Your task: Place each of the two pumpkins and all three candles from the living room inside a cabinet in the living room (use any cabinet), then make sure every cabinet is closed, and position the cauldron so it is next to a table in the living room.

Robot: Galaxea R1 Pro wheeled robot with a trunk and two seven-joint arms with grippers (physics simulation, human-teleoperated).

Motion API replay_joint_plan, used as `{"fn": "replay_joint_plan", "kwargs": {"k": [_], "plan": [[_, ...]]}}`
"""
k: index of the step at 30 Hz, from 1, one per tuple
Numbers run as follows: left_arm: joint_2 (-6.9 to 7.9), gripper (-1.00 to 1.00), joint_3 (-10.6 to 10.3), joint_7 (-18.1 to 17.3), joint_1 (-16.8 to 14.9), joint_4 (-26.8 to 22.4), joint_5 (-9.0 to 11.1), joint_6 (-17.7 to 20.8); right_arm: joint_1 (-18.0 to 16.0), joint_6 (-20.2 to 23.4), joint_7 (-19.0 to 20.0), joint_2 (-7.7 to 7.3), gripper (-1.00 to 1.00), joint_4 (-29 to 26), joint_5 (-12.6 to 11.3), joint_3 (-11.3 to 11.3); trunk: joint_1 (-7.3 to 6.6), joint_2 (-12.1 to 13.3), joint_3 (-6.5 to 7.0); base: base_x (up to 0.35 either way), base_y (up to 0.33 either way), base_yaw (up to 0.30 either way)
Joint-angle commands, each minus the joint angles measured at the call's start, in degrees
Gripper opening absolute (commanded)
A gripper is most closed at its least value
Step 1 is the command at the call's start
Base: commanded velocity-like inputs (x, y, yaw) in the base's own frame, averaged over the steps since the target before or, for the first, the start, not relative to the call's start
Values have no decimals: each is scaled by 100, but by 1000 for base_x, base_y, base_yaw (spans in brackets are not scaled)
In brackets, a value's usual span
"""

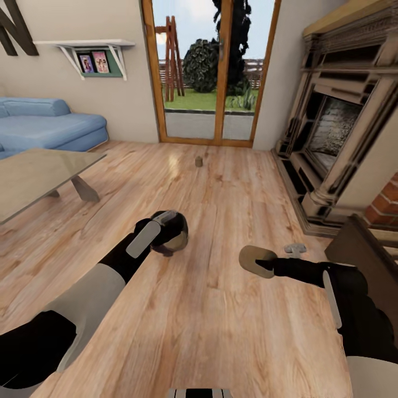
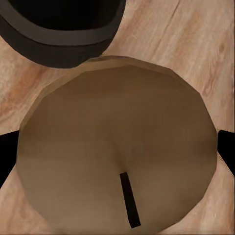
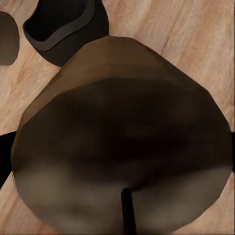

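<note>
Carrying two candles at once: left gripper (image 1: 172,235) clamping one candle (image 2: 117,147) mid-frame, right gripper (image 1: 260,262) probably gripping another (image 3: 122,142) lower right. Third candle (image 1: 198,161) sitting on the floor upper centre, well apart. Cauldron (image 2: 63,29) near the left one. Cabinet (image 1: 365,249) at right edge; nothing stowed yet.

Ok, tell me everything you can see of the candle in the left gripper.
The candle is a short, stubby beige-brown cylinder with a faceted round top and a thin dark wick set off-centre. It looks waxy and matte, unlit and undamaged. In the head view it sits at the tip of the left gripper, above the wooden floor. The left wrist view shows dark fingers at both its sides and the black cauldron just beyond it.
</note>
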Motion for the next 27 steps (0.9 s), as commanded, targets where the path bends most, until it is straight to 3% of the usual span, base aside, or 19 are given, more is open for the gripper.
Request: {"fn": "replay_joint_plan", "kwargs": {"k": [1, 16, 20, 22, 23, 27], "plan": [[0, -100, 0, 3, 0, 0, -1, 1, -1, 11, -4, -1, -100, -1, -24, -3, -2, 2, 27, 0, 0, -278], [-8, -100, -3, 37, 17, -14, -1, 55, -2, 253, -18, -13, -100, -10, -76, -47, -41, 22, 420, 0, 0, -279], [-9, -100, 3, 58, 13, -17, -1, 278, -30, 354, -92, -11, -100, -12, -22, -52, -51, 27, 524, 0, 0, -279], [-12, -100, 6, 63, 11, -22, -1, 471, -57, 369, -314, -11, -100, -12, -12, -52, -56, 30, 574, 0, 0, -279], [-28, -100, 8, 65, 11, -25, -1, 621, -89, 376, -806, -11, -100, -14, -10, -52, -59, 31, 599, 0, 0, -279], [-74, -100, 9, 73, 13, -36, -1, 739, -286, 386, -2066, -11, -100, -66, -56, -46, -69, 37, 698, 0, 0, -279]]}}
